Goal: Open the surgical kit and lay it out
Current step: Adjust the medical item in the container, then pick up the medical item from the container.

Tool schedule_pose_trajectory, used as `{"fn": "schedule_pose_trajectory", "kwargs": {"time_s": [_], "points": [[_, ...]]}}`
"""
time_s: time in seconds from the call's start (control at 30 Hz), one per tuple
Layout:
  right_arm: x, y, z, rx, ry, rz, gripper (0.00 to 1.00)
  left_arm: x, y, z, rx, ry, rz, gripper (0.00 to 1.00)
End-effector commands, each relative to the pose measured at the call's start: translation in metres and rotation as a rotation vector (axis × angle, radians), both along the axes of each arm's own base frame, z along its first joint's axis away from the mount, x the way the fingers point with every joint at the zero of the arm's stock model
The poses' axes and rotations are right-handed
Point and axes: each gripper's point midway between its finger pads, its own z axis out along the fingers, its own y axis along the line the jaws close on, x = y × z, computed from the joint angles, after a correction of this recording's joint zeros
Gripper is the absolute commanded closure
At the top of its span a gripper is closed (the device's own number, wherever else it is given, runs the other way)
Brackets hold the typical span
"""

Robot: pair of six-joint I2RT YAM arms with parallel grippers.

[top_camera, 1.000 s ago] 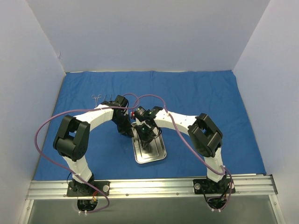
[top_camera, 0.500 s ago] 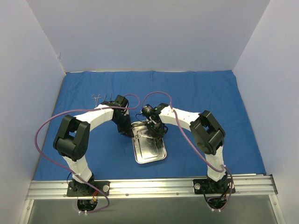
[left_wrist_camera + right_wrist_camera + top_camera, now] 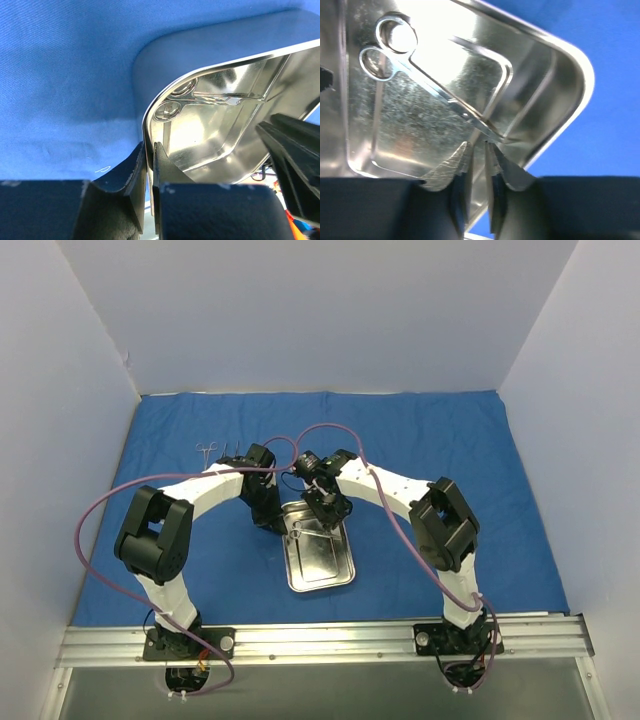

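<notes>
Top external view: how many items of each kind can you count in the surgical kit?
Blue cloth: 1
Steel tray: 1
Instrument in the tray: 1
Instruments on the cloth: 3 visible, possibly more hidden
Total: 6 visible

A plain deep-blue cloth wrap (image 3: 420, 440), unpatterned; a shiny silver rectangular steel tray (image 3: 322, 568) reflecting blue; a thin silver scissor-like instrument (image 3: 434, 91); white-and-black robot arms (image 3: 200, 485); purple cables (image 3: 88, 530).

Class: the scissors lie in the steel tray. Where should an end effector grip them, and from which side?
Probably the scissors at mid-shank, from straight above: they lie flat on the tray floor, clear of its walls there.
</notes>
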Motion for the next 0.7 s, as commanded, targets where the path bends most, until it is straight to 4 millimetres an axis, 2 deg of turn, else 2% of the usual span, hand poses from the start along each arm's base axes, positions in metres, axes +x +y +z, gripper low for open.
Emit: {"fn": "schedule_pose_trajectory", "kwargs": {"time_s": [0.0,0.03,0.2,0.33,0.43,0.67], "points": [[0.003,-0.01,0.018,-0.064,-0.037,0.069,0.82,0.002,-0.003,0.004,-0.012,-0.007,-0.05,0.98],[0.002,-0.012,0.015,-0.076,-0.036,0.076,0.74,0.001,-0.002,0.004,-0.009,-0.007,-0.052,0.98],[-0.006,-0.008,0.01,-0.065,-0.076,0.154,0.59,-0.002,0.001,0.002,0.002,-0.003,-0.078,0.98],[-0.01,-0.008,-0.001,-0.064,-0.061,0.186,0.56,-0.001,0.0,0.003,-0.002,-0.005,-0.092,0.98],[-0.008,-0.003,-0.005,-0.043,-0.059,0.189,0.56,0.0,-0.003,0.004,-0.018,-0.006,-0.095,0.98],[-0.011,-0.007,-0.018,-0.047,-0.034,0.185,0.57,-0.001,-0.004,0.004,-0.028,-0.009,-0.092,0.98]]}}
